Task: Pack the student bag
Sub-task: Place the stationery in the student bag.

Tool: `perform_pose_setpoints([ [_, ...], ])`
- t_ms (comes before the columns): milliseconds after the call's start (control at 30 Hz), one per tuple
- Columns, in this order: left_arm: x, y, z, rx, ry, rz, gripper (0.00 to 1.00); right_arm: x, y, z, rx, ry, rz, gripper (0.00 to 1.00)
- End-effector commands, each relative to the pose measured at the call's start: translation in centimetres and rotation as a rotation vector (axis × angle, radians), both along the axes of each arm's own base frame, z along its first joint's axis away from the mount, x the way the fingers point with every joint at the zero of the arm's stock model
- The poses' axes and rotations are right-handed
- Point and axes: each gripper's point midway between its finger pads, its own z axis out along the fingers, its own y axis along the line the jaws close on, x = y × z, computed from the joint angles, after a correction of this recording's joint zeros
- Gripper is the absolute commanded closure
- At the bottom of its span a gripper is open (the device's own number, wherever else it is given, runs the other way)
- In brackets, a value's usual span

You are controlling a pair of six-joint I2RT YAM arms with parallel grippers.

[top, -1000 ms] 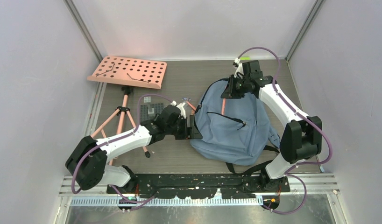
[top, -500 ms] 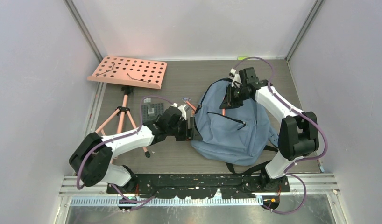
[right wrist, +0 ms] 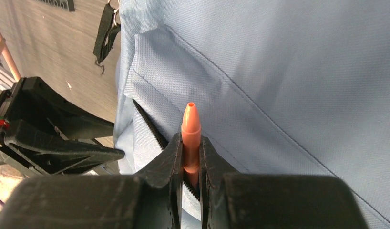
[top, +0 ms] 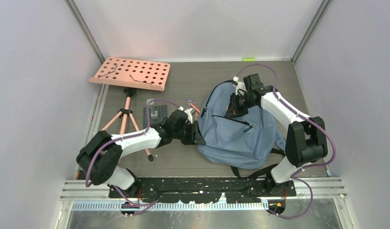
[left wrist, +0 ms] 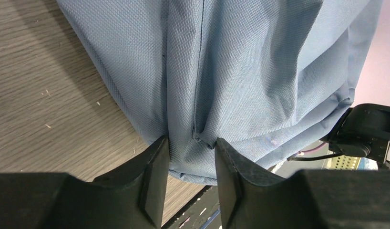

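The student bag (top: 241, 136), blue-grey with black zippers, lies flat on the table at centre right. My left gripper (top: 199, 132) is at its left edge. In the left wrist view the bag's fabric (left wrist: 241, 71) is bunched into a fold between the left gripper's (left wrist: 191, 143) fingers, touching both. My right gripper (top: 232, 106) hovers over the bag's upper part, shut on an orange pen (right wrist: 190, 133). The pen's tip points past the right gripper (right wrist: 189, 140) at the open front-pocket zipper (right wrist: 148, 121) of the bag (right wrist: 288, 71).
A pink perforated board (top: 131, 73) sits on a pink tripod (top: 124, 117) at the back left. A small dark grey plate (top: 155, 113) and a small pink-and-blue item (top: 190, 102) lie between the tripod and the bag. Black straps (top: 252, 169) trail toward the near edge.
The left jaws have narrowed onto a fold at the bag's left edge. The right gripper with the pen has moved nearer and lower, from the bag's top toward the front pocket.
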Motion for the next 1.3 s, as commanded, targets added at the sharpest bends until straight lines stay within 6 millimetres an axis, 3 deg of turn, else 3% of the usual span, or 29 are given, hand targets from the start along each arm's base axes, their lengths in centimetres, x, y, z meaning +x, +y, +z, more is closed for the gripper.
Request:
perform_pose_setpoints([
  [0, 1.1, -1.9, 1.8, -0.089, -0.049, -0.020, 0.61, -2.1, 0.5, -0.4, -0.041, 0.046, 0.092, 0.99],
  [267, 1.1, -1.6, 2.1, -0.068, -0.062, -0.030, 0.63, -4.7, 1.1, -1.2, -0.120, 0.111, 0.152, 0.85],
  [367, 0.9, -1.2, 1.9, -0.041, -0.067, -0.036, 0.62, -3.8, 0.4, -0.5, -0.169, 0.070, 0.093, 0.71],
  [533, 0.7, -0.6, 1.5, -0.014, -0.062, -0.035, 0.62, -1.7, 0.3, 2.6, -0.175, -0.033, 0.024, 0.47],
  [667, 0.6, -0.6, 1.6, -0.014, -0.064, -0.035, 0.62, -0.3, 0.1, 4.5, -0.182, -0.097, -0.019, 0.36],
  [900, 0.6, -0.3, 1.3, 0.010, -0.064, -0.040, 0.62, 2.2, 0.1, 4.8, -0.202, -0.163, -0.061, 0.35],
  [1267, 0.6, -0.2, 1.3, 0.018, -0.065, -0.042, 0.62, 5.7, 0.7, 3.2, -0.235, -0.180, -0.066, 0.51],
])
